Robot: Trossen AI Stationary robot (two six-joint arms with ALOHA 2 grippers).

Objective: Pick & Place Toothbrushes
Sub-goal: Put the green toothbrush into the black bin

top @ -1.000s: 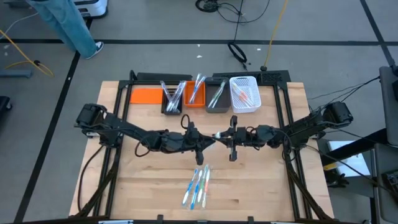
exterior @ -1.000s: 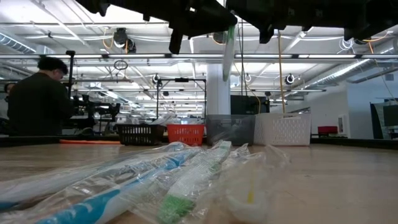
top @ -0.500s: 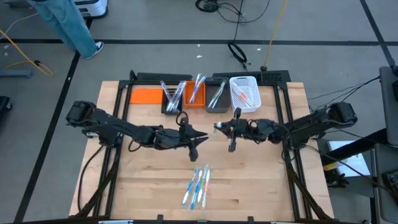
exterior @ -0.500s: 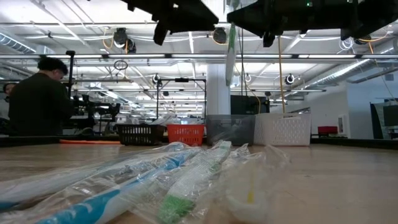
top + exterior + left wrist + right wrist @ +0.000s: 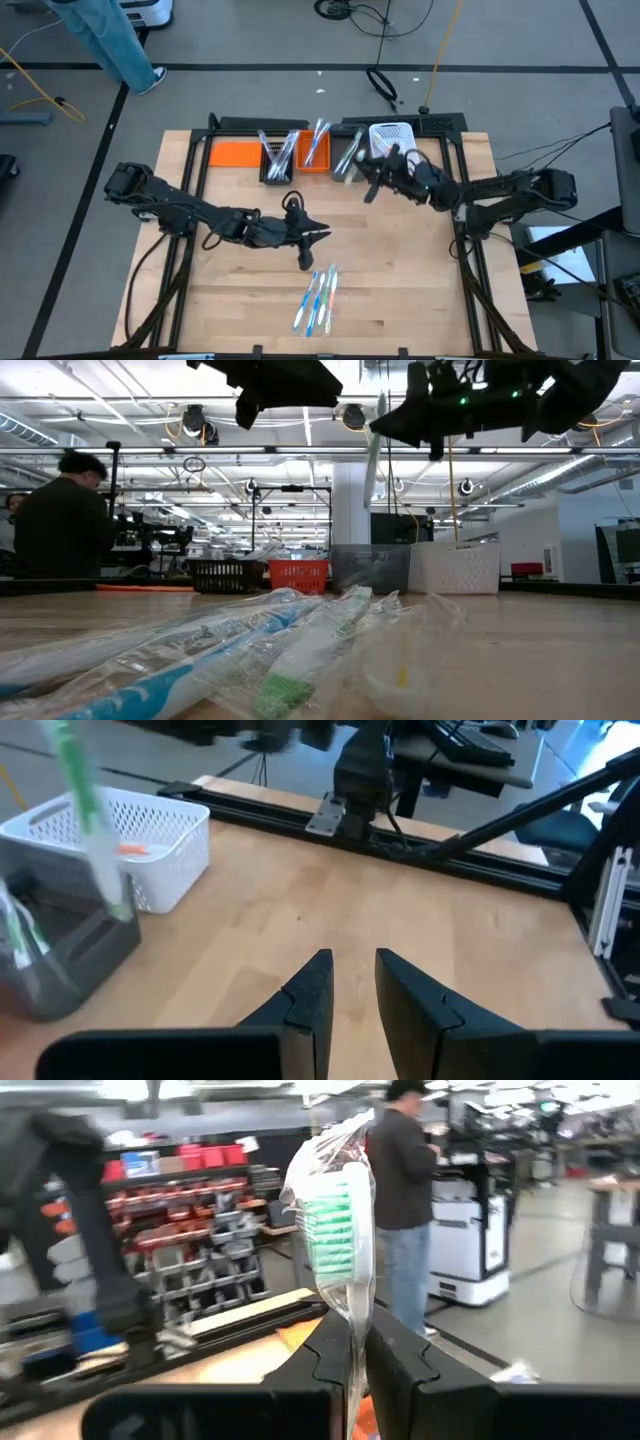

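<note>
High view: the right gripper (image 5: 366, 172) sits at the far side of the table, just beside the row of bins. Its fingers are pinched on a wrapped green toothbrush (image 5: 333, 1240). In the right wrist view the brush stands upright out of the closed fingers, bristle end up, with its long axis in line with the fingers. The grey bin (image 5: 347, 160) lies directly at the gripper, with the white basket (image 5: 392, 133) to its right and the orange bin (image 5: 313, 152) to its left. Judgement: the release depends on the brush being over the grey bin, which already holds another green brush.

The left gripper (image 5: 306, 255) hovers over bare wood at table centre, fingers slightly parted and empty. The loose toothbrushes (image 5: 316, 297) lie just near of it, long axes running near to far. The left arm is the closer one to them.
</note>
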